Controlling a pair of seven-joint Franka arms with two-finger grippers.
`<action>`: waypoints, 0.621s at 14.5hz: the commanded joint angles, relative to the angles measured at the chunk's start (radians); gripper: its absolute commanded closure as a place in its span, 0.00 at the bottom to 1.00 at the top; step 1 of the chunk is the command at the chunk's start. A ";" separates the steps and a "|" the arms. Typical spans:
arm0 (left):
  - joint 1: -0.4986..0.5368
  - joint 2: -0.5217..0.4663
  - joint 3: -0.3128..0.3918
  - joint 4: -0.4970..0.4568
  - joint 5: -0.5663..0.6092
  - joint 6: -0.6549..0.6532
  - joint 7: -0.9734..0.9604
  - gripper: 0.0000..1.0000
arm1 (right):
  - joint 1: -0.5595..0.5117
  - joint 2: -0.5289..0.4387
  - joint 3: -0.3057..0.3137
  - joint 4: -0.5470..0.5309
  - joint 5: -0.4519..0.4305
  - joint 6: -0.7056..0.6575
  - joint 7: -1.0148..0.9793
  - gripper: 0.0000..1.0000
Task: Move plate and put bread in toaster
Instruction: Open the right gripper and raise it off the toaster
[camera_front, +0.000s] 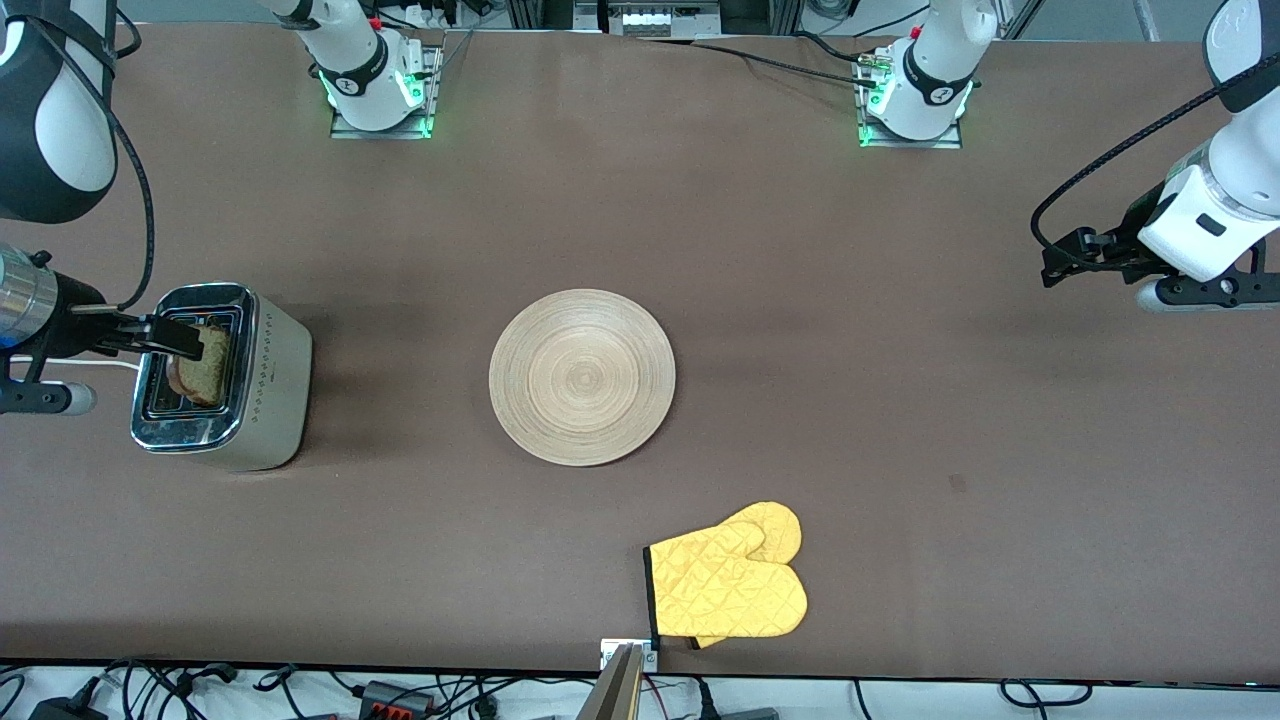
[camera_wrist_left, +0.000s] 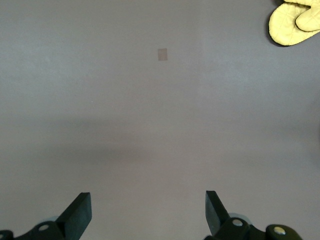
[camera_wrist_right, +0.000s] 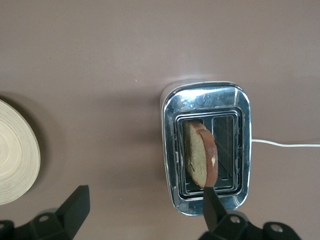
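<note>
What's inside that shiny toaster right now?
One slice of bread stands in a slot of the toaster, its upper part sticking out. Its lower part is hidden down in the slot. The other slot looks empty as far as its opening shows.

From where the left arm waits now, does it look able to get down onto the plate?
Probably yes. The left tool hangs open over bare table at its own end; nothing lies on the plate, and the oven mitt lies nearer the camera, off that path.
</note>
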 joint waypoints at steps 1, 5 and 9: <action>-0.012 0.001 0.016 0.008 -0.018 -0.005 0.005 0.00 | -0.013 -0.005 0.002 0.011 0.010 0.005 0.002 0.00; -0.012 0.001 0.015 0.008 -0.018 -0.005 0.005 0.00 | -0.146 -0.031 0.109 0.005 0.012 0.075 -0.010 0.00; -0.012 0.001 0.015 0.008 -0.018 -0.006 0.005 0.00 | -0.249 -0.077 0.225 -0.049 -0.014 0.115 -0.012 0.00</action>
